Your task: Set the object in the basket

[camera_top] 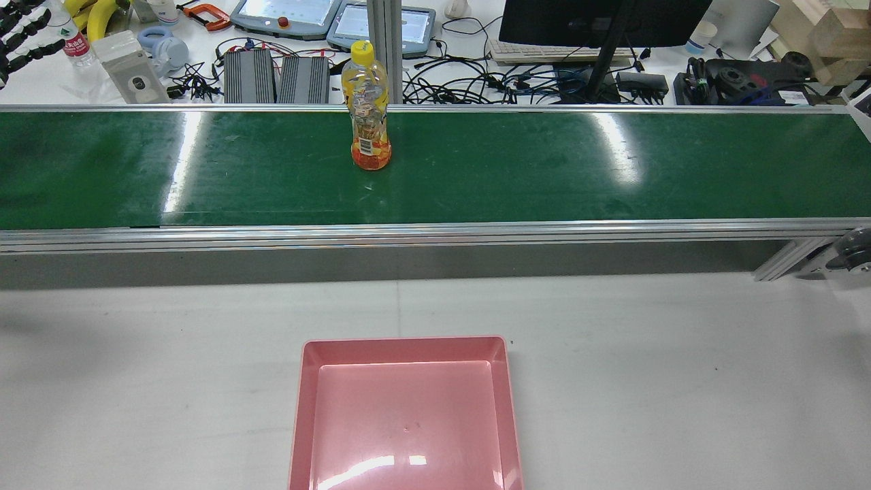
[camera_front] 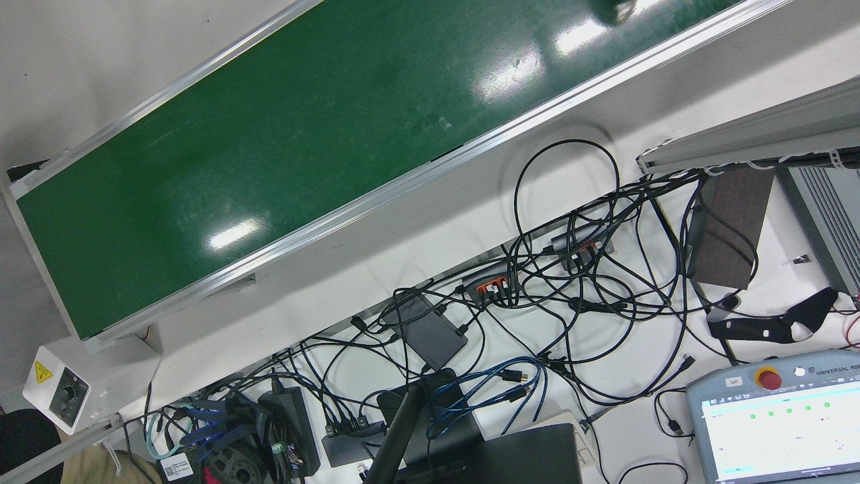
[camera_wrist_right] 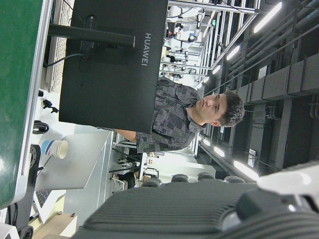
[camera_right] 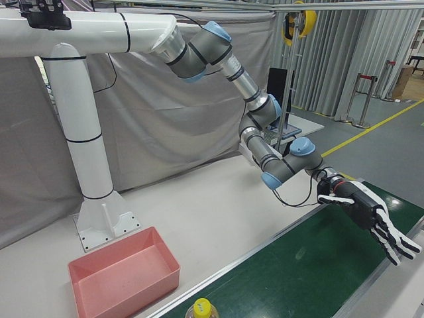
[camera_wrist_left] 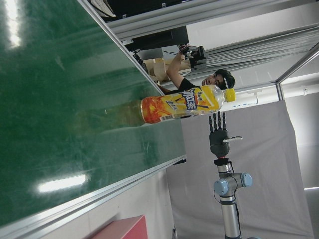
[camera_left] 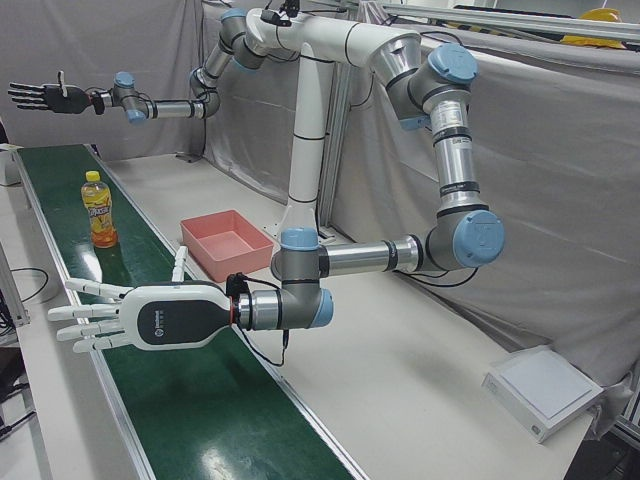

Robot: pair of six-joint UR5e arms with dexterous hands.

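A bottle of orange drink with a yellow cap (camera_top: 368, 109) stands upright on the green conveyor belt (camera_top: 578, 170). It also shows in the left-front view (camera_left: 99, 210) and the left hand view (camera_wrist_left: 184, 103); only its cap shows in the right-front view (camera_right: 202, 309). The pink basket (camera_top: 405, 341) is empty on the white table near the robot, also in the left-front view (camera_left: 238, 262) and right-front view (camera_right: 132, 291). My left hand (camera_right: 368, 215) is open above the belt, far to the bottle's left in the rear view (camera_top: 20, 34). My right hand (camera_left: 140, 318) is open over the belt, far on the other side.
Beyond the belt, the operators' desk holds a monitor (camera_top: 599, 20), teach pendants (camera_top: 286, 10), power units (camera_top: 275, 78) and tangled cables (camera_front: 571, 282). A person (camera_wrist_right: 194, 119) stands behind the monitor. The white arm pedestal (camera_right: 99, 199) rises behind the basket.
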